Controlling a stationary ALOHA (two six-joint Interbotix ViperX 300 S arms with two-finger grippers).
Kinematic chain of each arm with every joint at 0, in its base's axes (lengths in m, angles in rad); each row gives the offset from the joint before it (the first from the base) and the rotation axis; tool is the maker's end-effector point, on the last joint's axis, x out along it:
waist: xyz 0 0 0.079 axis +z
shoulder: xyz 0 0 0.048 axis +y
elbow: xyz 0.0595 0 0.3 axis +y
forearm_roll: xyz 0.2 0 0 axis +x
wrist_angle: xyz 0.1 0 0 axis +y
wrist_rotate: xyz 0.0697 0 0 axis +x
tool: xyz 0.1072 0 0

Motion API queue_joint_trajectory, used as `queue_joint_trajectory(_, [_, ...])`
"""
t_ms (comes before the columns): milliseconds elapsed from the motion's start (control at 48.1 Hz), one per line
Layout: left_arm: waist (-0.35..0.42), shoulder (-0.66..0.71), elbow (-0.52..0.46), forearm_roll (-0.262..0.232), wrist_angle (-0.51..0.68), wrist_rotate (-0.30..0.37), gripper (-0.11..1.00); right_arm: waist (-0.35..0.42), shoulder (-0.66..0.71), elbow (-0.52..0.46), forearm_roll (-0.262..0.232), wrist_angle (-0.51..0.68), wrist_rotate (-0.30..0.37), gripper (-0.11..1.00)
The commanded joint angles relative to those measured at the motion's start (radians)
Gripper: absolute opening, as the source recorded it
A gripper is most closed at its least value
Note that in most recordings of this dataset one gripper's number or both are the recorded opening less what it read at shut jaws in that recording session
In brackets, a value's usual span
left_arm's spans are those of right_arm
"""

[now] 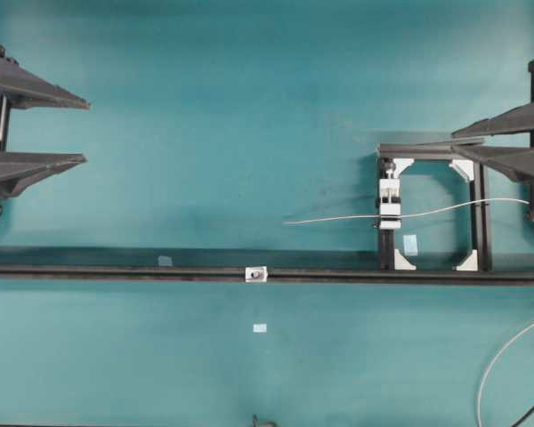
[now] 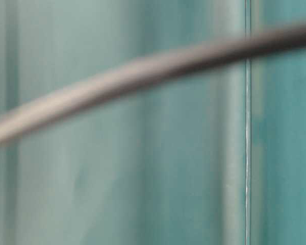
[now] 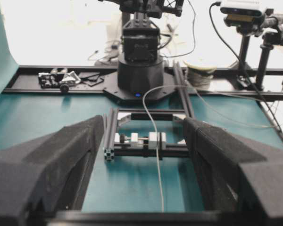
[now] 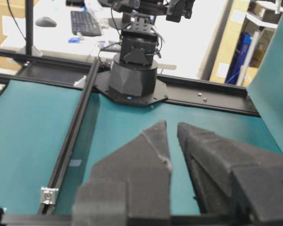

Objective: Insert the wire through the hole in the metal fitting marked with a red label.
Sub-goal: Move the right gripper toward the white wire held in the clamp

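Two claws show, one at each side of the teal counter (image 1: 160, 133). The left claw (image 1: 87, 132) stands with its fingers wide apart and nothing between them. The right claw (image 1: 452, 142) has its fingertips close, a narrow gap left between them, and grips nothing. One wire (image 1: 338, 217) lies across the counter just below the right claw, running from a free tip near the middle toward the right edge; it passes through a single white-and-black clamp block (image 1: 389, 205) mounted on a small black frame (image 1: 477, 213). In the left wrist view the wire (image 3: 156, 150) lies midway between the spread fingers, well ahead of them. One metal fitting (image 1: 255, 274) sits on the long black rail (image 1: 116, 272) that crosses the counter, apart from the wire's tip and well away from both claws; its hole (image 1: 255, 275) is only a dark speck. A white cable (image 1: 498, 360) is cut off at the lower right. The table-level view is too blurred to read.
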Motion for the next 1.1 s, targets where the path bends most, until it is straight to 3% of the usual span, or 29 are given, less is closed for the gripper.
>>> queue_joint_trajectory(0, [0.005,0.012,0.003,-0.037,0.000,-0.002,0.24,-0.006,0.017,-0.002,0.005,-0.002,0.002,0.24])
queue_joint_trajectory(42, [0.008,0.011,0.005,-0.037,0.003,-0.005,0.22,-0.006,0.029,-0.002,0.005,0.005,0.003,0.22])
queue_joint_trajectory(146, [0.017,0.012,0.009,-0.037,0.011,-0.006,0.02,-0.006,0.080,-0.011,0.005,0.014,0.009,0.03])
queue_joint_trajectory(249, [0.017,0.012,0.012,-0.037,0.021,-0.006,-0.05,-0.006,0.126,-0.031,0.005,0.014,0.018,-0.03])
queue_joint_trajectory(374, [0.018,0.018,0.023,-0.037,0.046,-0.006,0.10,-0.008,0.169,-0.051,0.005,0.015,0.041,-0.01])
queue_joint_trajectory(499, [0.021,0.058,0.060,-0.040,0.051,-0.008,0.37,-0.009,0.199,-0.048,0.005,0.015,0.069,0.16])
queue_joint_trajectory(582, [0.028,0.103,0.069,-0.043,0.048,-0.011,0.39,-0.009,0.216,-0.044,0.005,0.014,0.089,0.37])
queue_joint_trajectory(644, [0.035,0.143,0.066,-0.041,0.041,-0.018,0.39,-0.009,0.232,-0.044,0.005,0.015,0.098,0.44])
queue_joint_trajectory(915, [0.046,0.224,0.072,-0.041,0.008,-0.020,0.60,-0.009,0.302,-0.058,0.005,0.014,0.112,0.44])
queue_joint_trajectory(1081, [0.046,0.250,0.080,-0.041,-0.003,-0.020,0.65,-0.009,0.357,-0.081,0.005,0.026,0.186,0.45])
